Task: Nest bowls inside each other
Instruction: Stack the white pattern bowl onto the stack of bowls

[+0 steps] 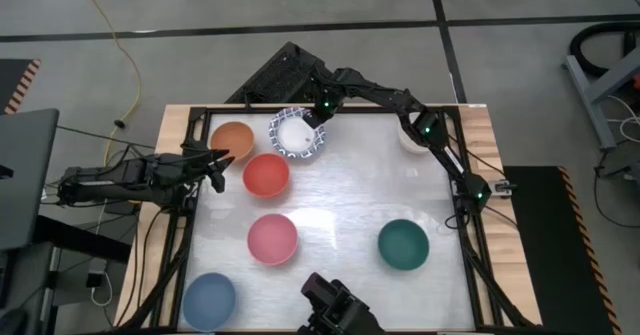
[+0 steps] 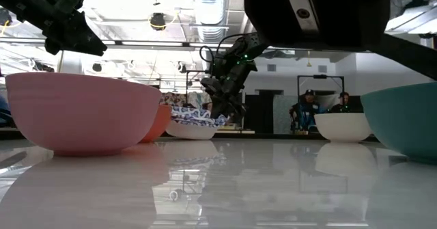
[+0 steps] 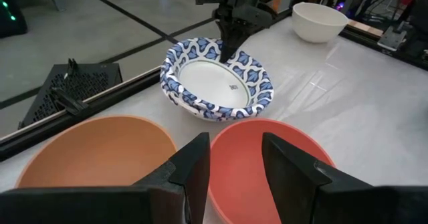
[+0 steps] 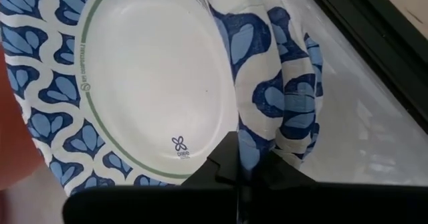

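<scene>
A white bowl with a blue-patterned rim (image 1: 298, 135) sits at the table's far middle, with my right gripper (image 1: 318, 117) shut on its rim. Beside it stand an orange bowl (image 1: 232, 138) and a red bowl (image 1: 266, 175). A pink bowl (image 1: 272, 238), a dark green bowl (image 1: 403, 244) and a blue bowl (image 1: 209, 300) lie nearer; a cream bowl (image 1: 413, 135) is at the far right. My left gripper (image 1: 218, 162) hangs open above the left edge, just short of the orange and red bowls, touching nothing. My right gripper pinches the patterned bowl's rim (image 4: 257, 134) on its far-right side between the two fingers, one inside the bowl and one outside. The fingers slant down from the far right. The rim buckles upward beside them. The bowl's base stays on the table (image 2: 191, 135).
A black frame (image 1: 455, 165) runs around the white tabletop. A dark grille-like box (image 1: 275, 75) lies just past the far edge. Part of a dark device (image 1: 335, 310) juts in at the near edge. Open tabletop lies in the middle and far right.
</scene>
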Action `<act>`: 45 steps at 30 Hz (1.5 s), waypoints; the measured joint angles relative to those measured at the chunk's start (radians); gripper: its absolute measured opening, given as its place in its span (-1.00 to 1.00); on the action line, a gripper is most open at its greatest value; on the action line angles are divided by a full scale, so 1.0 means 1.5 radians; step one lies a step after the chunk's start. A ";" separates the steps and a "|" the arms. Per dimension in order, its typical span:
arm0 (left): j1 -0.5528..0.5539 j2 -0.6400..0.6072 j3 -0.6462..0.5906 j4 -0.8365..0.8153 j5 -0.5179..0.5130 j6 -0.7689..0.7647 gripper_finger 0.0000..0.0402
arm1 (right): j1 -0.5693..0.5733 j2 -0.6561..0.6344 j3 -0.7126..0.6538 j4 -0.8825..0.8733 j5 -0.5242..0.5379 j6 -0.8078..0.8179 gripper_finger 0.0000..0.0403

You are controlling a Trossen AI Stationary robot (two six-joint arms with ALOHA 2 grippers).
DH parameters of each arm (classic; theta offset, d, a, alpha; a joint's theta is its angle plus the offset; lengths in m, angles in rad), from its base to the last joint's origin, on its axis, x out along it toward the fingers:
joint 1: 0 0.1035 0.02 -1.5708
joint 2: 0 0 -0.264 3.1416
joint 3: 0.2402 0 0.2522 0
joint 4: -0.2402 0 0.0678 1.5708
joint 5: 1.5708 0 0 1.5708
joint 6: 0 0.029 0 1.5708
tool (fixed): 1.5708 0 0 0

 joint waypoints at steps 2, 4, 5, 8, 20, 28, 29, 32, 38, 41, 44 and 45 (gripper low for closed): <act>0.000 0.000 0.000 0.000 0.000 0.000 -0.37 | 0.000 0.000 0.000 0.001 0.000 -0.001 -0.84; 0.000 0.000 0.000 0.000 0.000 0.000 -0.37 | 0.000 0.000 0.000 0.002 0.000 -0.003 -0.82; 0.000 0.000 0.000 0.000 0.000 0.000 -0.37 | 0.001 0.000 0.000 0.002 0.000 -0.004 -0.81; 0.000 0.000 0.000 0.000 0.000 0.000 -0.37 | 0.004 0.000 0.000 0.004 0.001 -0.032 -0.76; 0.000 0.000 0.000 0.000 0.000 0.000 -0.37 | 0.023 0.000 0.000 0.018 0.002 -0.092 -0.56; 0.000 0.000 0.000 0.000 0.000 0.000 -0.37 | 0.031 0.000 0.000 0.019 0.003 -0.110 -0.29; 0.000 0.000 0.000 0.000 0.000 0.000 -0.37 | 0.031 0.000 0.000 0.019 0.003 -0.110 -0.26; 0.000 0.000 0.000 0.000 0.000 0.000 -0.37 | 0.030 0.000 0.000 0.019 0.003 -0.107 -0.19; 0.000 0.000 0.000 0.000 0.000 0.000 -0.37 | 0.029 -0.010 0.000 0.015 0.036 -0.103 -0.14; 0.000 0.000 0.000 0.000 0.000 0.000 -0.37 | 0.029 -0.011 0.006 0.009 0.037 -0.106 -0.14; 0.000 0.000 0.000 0.000 0.000 0.000 -0.37 | 0.031 -0.011 0.013 0.010 0.038 -0.107 -0.14; 0.000 0.000 0.000 0.000 0.000 0.000 -0.37 | 0.031 -0.011 0.013 0.012 0.038 -0.108 -0.14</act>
